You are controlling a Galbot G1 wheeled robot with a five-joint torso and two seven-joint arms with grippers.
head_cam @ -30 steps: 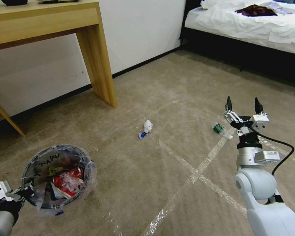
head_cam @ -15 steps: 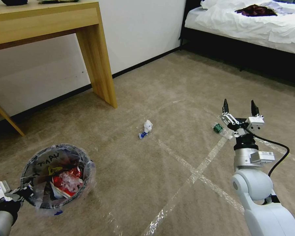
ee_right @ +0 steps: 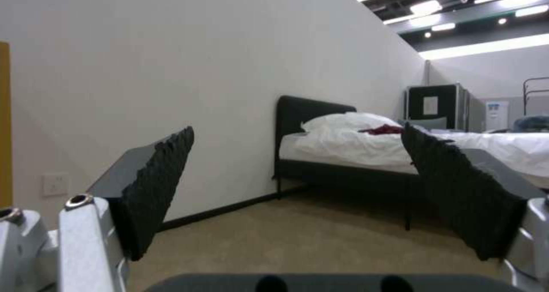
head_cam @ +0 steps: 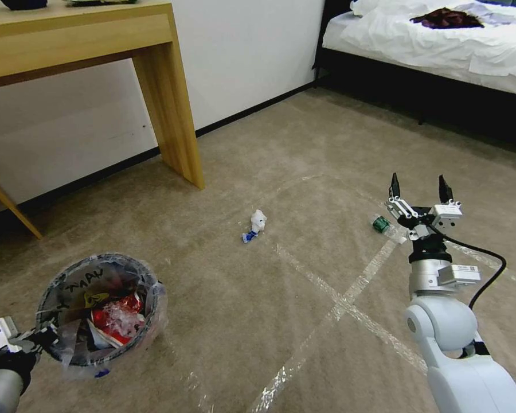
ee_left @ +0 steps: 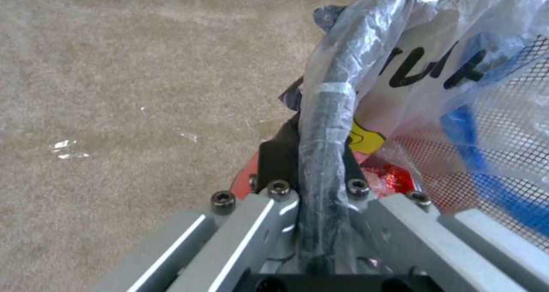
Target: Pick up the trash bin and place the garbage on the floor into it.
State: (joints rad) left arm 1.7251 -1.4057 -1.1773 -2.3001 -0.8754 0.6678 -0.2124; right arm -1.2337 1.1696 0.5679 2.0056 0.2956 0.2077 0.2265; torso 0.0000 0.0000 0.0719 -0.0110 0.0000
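The open right claw (head_cam: 419,188) hangs high up, well away from the green-labelled bottle (head_cam: 382,224), which lies on the carpet floor (head_cam: 269,321) to its left, while the left claw (head_cam: 37,338) pinches the trash bin (head_cam: 100,307) rim.

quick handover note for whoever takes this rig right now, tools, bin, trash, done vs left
Left tool: shut on the trash bin rim, low at the robot's left.
Right tool: open, empty, raised above the floor, pointing forward.
Done: bin is gripped and holds red wrappers and clear plastic.
Left: white tissue with a blue scrap mid-floor, and green-labelled bottle farther right, both on the carpet.
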